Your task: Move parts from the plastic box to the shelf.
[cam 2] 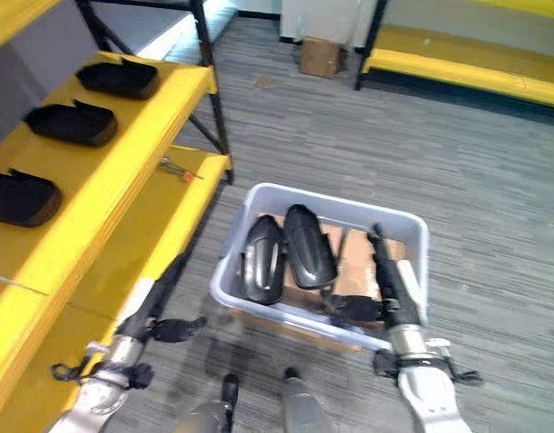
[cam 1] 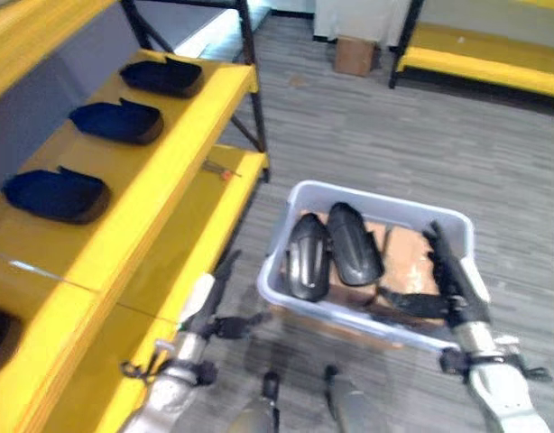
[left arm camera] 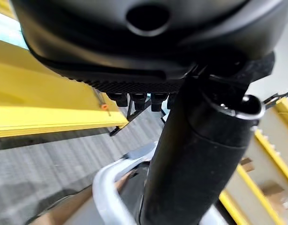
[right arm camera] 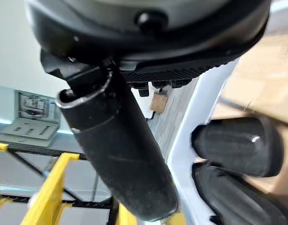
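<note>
Two dark parts point(cam 1: 333, 250) lying in the plastic box point(cam 1: 300, 197), both hands empty.
Parts are looking like stiff, light, glossy molded shells, probably slick; gripping across the narrow middle seems best. Right hand point(cam 1: 453, 275), fingers straight, is hovering over the box with parts at its 9 o'clock; left hand point(cam 1: 205, 305), relaxed open, is sitting outside near the shelf point(cam 1: 182, 180), parts at 2 o'clock.

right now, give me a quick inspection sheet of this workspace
surface: grey striped floor.
job's things: plastic box holds two black parts on cardboard; four more parts sit on the yellow shelf.
clutter: small red-tipped tool on the lower shelf board; cardboard carton on the floor beyond.
hands: left hand open between shelf and box; right hand open over the box's right side.
cables: nothing seen.
surroundings: second yellow rack.
</note>
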`<state>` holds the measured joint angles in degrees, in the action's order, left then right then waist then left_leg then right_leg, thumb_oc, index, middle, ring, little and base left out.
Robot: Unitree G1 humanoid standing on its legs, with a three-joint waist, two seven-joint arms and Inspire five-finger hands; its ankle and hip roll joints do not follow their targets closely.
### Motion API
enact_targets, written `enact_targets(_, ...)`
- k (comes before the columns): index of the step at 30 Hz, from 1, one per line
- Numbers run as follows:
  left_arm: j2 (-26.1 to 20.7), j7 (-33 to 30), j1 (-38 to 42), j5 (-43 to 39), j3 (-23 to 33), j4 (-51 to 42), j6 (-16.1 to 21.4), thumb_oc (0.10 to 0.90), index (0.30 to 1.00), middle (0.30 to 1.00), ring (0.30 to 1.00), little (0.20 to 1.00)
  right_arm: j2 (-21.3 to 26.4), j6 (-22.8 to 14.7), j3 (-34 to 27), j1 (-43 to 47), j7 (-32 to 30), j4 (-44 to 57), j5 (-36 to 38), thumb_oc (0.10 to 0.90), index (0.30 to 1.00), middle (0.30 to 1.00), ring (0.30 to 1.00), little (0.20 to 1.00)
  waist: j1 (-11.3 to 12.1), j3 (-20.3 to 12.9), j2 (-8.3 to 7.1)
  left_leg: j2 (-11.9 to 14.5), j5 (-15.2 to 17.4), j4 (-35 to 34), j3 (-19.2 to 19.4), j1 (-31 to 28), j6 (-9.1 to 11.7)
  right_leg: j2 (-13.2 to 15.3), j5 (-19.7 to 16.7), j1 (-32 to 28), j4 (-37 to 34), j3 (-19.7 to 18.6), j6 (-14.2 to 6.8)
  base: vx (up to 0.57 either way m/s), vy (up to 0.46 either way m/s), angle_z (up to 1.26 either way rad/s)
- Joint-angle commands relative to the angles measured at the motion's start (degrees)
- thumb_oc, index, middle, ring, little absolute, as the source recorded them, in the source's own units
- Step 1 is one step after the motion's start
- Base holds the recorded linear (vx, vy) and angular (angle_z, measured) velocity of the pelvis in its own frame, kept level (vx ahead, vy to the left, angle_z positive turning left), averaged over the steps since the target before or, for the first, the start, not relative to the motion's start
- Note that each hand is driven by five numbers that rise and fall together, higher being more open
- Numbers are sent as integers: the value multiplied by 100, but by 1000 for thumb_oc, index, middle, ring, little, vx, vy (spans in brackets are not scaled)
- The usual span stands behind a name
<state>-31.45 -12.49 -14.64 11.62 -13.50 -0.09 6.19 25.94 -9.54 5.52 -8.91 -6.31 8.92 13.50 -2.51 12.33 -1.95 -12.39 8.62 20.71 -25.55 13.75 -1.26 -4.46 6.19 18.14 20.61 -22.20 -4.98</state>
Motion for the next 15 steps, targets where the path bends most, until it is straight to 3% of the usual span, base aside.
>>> enact_targets(1,111,-263,506,-4,349,-720,524,900,1000,1000,1000,1000,371,-460,-352,81,48,651,-86,900,1000,1000,1000,1000,-227,-312,209,709,-1327,-1746,651,-26,238,-166,-401,-1159,-1305,-239,119,117,261,-28)
enact_targets(2,124,-262,488,-15,342,-720,518,900,1000,1000,1000,1000,348,-437,-326,78,78,654,-64,900,1000,1000,1000,1000,-248,-366,200,723,-1273,-1793,757,-110,178,-131,-438,-1162,-1351,-318,64,155,352,-34)
enact_targets(4,15,-282,496,-28,390,-768,541,900,1000,1000,1000,1000,285,-349,-164,204,131,594,-91,900,1000,1000,1000,1000,-306,-497,140,805,-1004,-1902,1435,-377,-69,88,-533,-1135,-1495,-703,-172,154,432,-110)
enact_targets(11,-68,-348,452,-72,516,-788,527,900,1000,1000,1000,1000,236,-299,70,415,170,575,-99,900,1000,1000,1000,1000,-234,-483,-8,808,-638,-1616,2073,-404,-245,185,-748,-1026,-1649,-1130,-388,26,136,-83)
enact_targets(13,-85,-400,480,-43,553,-817,522,900,1000,1000,1000,1000,192,-308,164,551,148,613,-148,900,1000,1000,1000,1000,-151,-417,-57,859,-539,-1552,2237,-401,-298,247,-784,-884,-1611,-936,-440,-22,42,-45)
enact_targets(15,-121,-461,476,-58,600,-856,521,900,1000,1000,1000,1000,138,-325,265,677,112,595,-138,900,1000,1000,1000,1000,-1,-361,-105,1000,-454,-1559,2543,-456,-288,538,-896,-732,-1658,-119,-438,-32,-44,-54)
